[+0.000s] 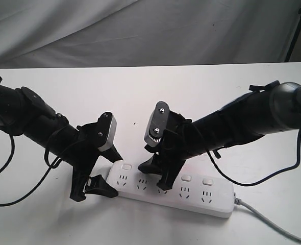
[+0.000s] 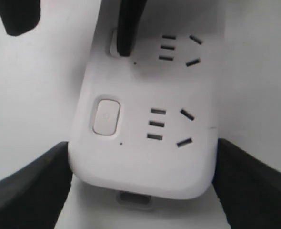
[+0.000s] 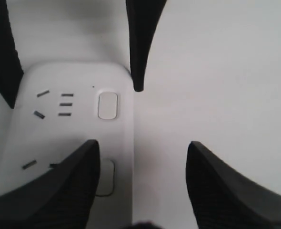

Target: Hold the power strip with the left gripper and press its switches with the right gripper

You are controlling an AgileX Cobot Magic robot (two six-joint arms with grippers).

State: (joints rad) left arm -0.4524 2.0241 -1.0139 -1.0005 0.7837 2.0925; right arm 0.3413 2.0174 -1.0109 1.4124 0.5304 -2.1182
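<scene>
The white power strip (image 1: 201,196) lies along the table's front, its grey cord (image 1: 265,217) leaving at the right. My left gripper (image 1: 115,176) is shut on the strip's left end; in the left wrist view its black fingers (image 2: 31,186) press both sides of the strip (image 2: 140,162). My right gripper (image 1: 154,176) is open, straddling the strip's back edge. One of its fingertips (image 2: 125,45) rests on the second switch (image 2: 113,44), and the other finger (image 3: 226,186) hangs over bare table. The first switch (image 3: 107,105) is uncovered.
The white table (image 1: 201,97) ends at a grey cloth backdrop (image 1: 140,30). A black stand leg (image 1: 297,30) is at the far right. Thin black cables (image 1: 10,158) trail from both arms onto the table.
</scene>
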